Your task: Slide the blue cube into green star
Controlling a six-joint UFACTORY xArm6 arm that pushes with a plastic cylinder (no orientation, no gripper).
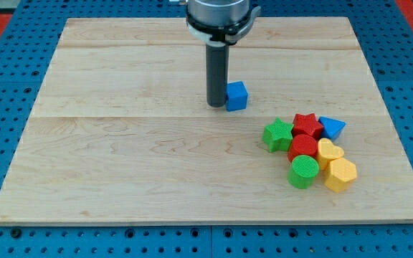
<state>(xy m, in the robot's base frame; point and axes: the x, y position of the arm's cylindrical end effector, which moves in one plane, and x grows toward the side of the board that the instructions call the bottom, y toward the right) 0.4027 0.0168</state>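
Note:
The blue cube (237,96) sits on the wooden board near its middle, toward the view's top. My tip (216,104) rests on the board right against the cube's left side. The green star (278,134) lies lower and to the view's right of the cube, at the left edge of a cluster of blocks. A gap of bare board separates the cube from the star.
The cluster holds a red star (307,125), a blue triangle (331,127), a red block (302,147), a green cylinder (304,171), and two yellow blocks (329,152) (340,174). The wooden board (120,143) lies on a blue perforated table.

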